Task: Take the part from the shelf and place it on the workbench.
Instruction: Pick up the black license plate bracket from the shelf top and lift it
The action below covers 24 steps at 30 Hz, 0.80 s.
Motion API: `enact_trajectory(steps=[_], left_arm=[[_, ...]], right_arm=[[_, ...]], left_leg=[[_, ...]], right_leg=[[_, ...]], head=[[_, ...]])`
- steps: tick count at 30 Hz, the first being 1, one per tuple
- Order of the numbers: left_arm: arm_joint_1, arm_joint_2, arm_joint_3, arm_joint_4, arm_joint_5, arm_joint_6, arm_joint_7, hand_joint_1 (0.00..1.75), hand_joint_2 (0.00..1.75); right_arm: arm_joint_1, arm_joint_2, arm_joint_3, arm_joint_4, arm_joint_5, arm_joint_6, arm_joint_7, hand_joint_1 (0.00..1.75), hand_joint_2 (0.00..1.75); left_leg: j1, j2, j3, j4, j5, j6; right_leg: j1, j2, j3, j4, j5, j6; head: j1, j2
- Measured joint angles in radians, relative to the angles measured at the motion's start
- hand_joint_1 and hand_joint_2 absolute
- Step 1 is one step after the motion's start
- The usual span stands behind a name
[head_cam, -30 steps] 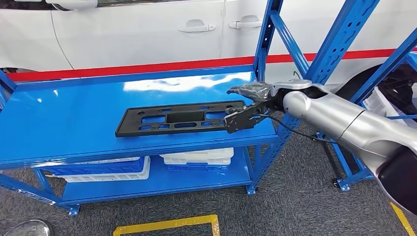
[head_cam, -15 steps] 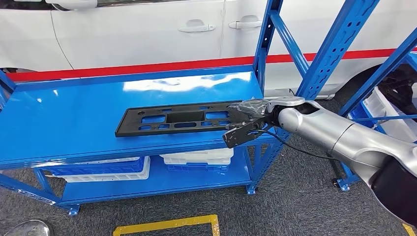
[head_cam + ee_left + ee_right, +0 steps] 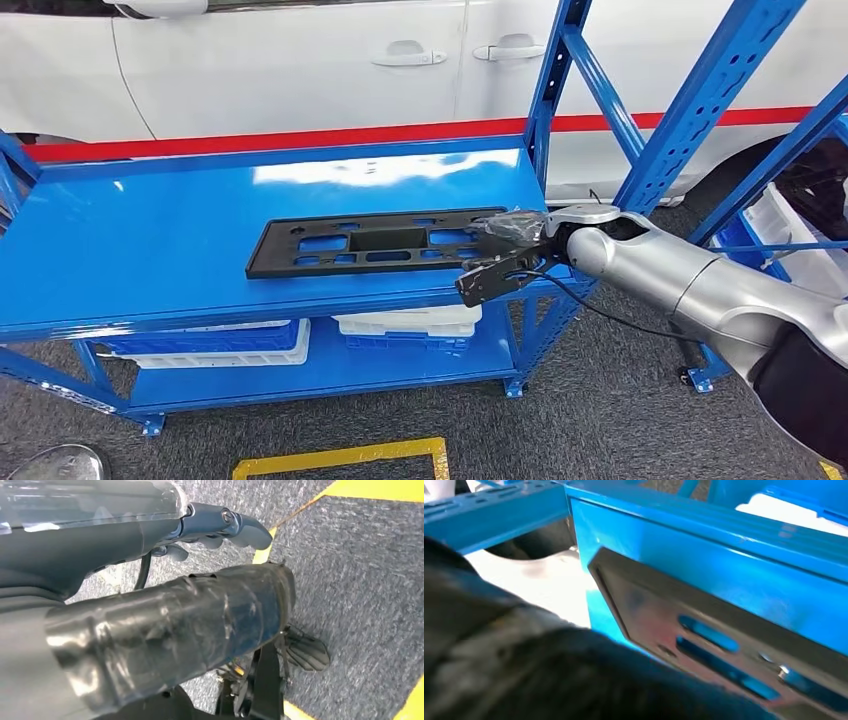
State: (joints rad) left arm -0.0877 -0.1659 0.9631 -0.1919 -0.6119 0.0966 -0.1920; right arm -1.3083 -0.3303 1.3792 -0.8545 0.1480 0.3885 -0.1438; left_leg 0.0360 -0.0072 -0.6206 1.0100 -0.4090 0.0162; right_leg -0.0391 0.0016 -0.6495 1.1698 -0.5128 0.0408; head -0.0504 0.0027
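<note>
Right hand (image 3: 508, 252) at part's (image 3: 375, 242) end

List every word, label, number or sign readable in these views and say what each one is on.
None: no readable text stands on anything in these views.
The black part, the blue shelf, the white car and the white bins carry no legible writing or label.
The red stripe and the yellow floor tape are plain markings without characters.
The right wrist view is too blurred to show fine print.
</note>
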Motion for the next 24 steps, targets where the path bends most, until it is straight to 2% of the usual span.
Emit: enact_trajectory(steps=[2,3,5,6,7,8,10,11,12,15,16,21,24], left_arm=[[0.001,0.001,0.001,0.000,-0.003,-0.002,-0.004,0.00,0.00],[0.001,0.001,0.002,0.000,-0.004,-0.003,-0.006,0.00,0.00],[0.001,0.001,0.005,0.000,-0.005,-0.004,-0.006,0.00,0.00],[0.001,0.001,0.007,0.000,-0.005,-0.004,-0.006,0.00,0.00],[0.001,0.000,0.007,0.000,-0.005,-0.004,-0.006,0.00,0.00],[0.001,0.000,0.008,0.000,-0.006,-0.003,-0.006,0.00,0.00],[0.001,0.001,0.008,0.000,-0.007,-0.002,-0.006,0.00,0.00],[0.000,0.001,0.009,0.000,-0.008,-0.001,-0.005,0.00,0.00],[0.000,0.002,0.009,0.000,-0.009,-0.001,-0.005,0.00,0.00],[0.001,0.002,0.012,0.000,-0.011,0.000,-0.001,0.00,0.00],[0.001,0.001,0.013,0.000,-0.012,0.000,0.000,0.00,0.00],[0.000,0.001,0.015,0.000,-0.015,0.000,0.001,0.00,0.00],[0.000,0.001,0.016,0.000,-0.018,0.000,0.001,0.00,0.00]], right_arm=[[0.001,-0.004,0.001,0.000,0.000,-0.001,0.000,0.00,0.00],[0.002,-0.006,0.001,0.001,0.000,-0.001,0.000,0.00,0.00],[0.003,-0.009,0.001,0.001,0.000,-0.002,0.000,0.00,0.00],[0.003,-0.010,0.001,0.001,0.001,-0.002,0.000,0.00,0.00],[0.003,-0.011,0.001,0.002,0.001,-0.002,0.000,0.00,0.00],[0.003,-0.011,0.001,0.002,0.001,-0.002,0.000,0.00,0.00],[0.004,-0.012,0.001,0.003,0.001,-0.002,0.000,0.00,0.00],[0.004,-0.012,0.001,0.003,0.001,-0.002,0.000,0.00,0.00],[0.004,-0.012,0.001,0.003,0.001,-0.001,0.000,0.00,0.00],[0.004,-0.014,0.001,0.003,0.001,0.000,0.000,0.00,0.00],[0.005,-0.014,0.001,0.003,0.001,0.000,0.000,0.00,0.00],[0.005,-0.016,0.001,0.003,0.001,0.000,0.000,0.00,0.00],[0.005,-0.019,0.001,0.003,0.001,0.001,0.000,0.00,0.00]], left_leg=[[0.001,-0.001,-0.008,0.018,-0.008,-0.014],[0.000,-0.002,-0.010,0.023,-0.010,-0.021],[-0.002,-0.003,-0.013,0.023,-0.006,-0.034],[0.000,-0.002,-0.014,0.021,-0.006,-0.039],[0.001,-0.001,-0.015,0.017,-0.005,-0.037],[0.001,0.000,-0.015,0.016,-0.006,-0.029],[0.001,0.001,-0.013,0.011,-0.007,-0.004],[0.002,0.001,-0.012,0.009,-0.006,0.001],[0.002,0.001,-0.011,0.006,-0.003,-0.002],[0.004,0.001,-0.007,0.000,0.007,-0.025],[0.004,0.001,-0.007,-0.001,0.007,-0.030],[0.004,0.001,-0.008,-0.001,0.007,-0.045],[0.001,0.001,-0.010,0.001,0.006,-0.047]], right_leg=[[0.002,0.003,0.043,-0.090,0.034,-0.003],[0.005,0.006,0.049,-0.107,0.036,-0.008],[0.013,0.009,0.044,-0.105,0.039,-0.025],[0.011,0.009,0.043,-0.107,0.042,-0.032],[0.011,0.010,0.042,-0.109,0.044,-0.037],[0.010,0.011,0.042,-0.111,0.046,-0.040],[0.012,0.013,0.042,-0.112,0.046,-0.041],[0.013,0.014,0.042,-0.112,0.047,-0.042],[0.014,0.014,0.041,-0.112,0.047,-0.044],[0.016,0.013,0.039,-0.112,0.049,-0.046],[0.016,0.013,0.039,-0.112,0.049,-0.046],[0.017,0.013,0.039,-0.112,0.049,-0.046],[0.017,0.012,0.039,-0.113,0.049,-0.046]], head=[[0.000,0.000],[0.001,0.000],[0.002,0.000],[0.002,0.000],[0.002,0.000],[0.002,0.000],[0.002,0.000],[0.002,0.000],[0.002,0.000],[0.002,0.000],[0.002,0.000],[0.002,0.000],[0.002,0.000]])
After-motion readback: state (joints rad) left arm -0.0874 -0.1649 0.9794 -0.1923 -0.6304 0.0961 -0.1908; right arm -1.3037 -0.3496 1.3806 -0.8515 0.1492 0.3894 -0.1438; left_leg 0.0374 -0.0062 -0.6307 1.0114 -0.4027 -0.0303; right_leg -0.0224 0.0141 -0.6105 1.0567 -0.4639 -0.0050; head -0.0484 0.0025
